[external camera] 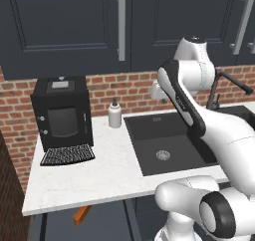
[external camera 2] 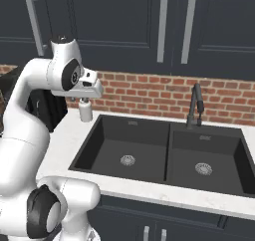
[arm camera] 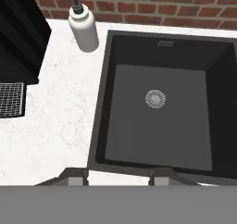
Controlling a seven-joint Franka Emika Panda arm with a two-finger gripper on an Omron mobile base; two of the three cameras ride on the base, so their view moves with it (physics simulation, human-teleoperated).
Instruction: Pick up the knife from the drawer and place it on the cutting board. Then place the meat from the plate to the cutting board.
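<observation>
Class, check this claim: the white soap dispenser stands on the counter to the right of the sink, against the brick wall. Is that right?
Not quite. The soap dispenser stands to the left of the sink, between it and the black coffee machine, as the hand view shows. It is on the counter by the brick wall.

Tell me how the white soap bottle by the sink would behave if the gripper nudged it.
The soap bottle is tall on a narrow base, so a push near its pump would probably tip it. Its rounded body would likely roll on the marble counter, perhaps into the sink beside it. It looks rigid.
</observation>
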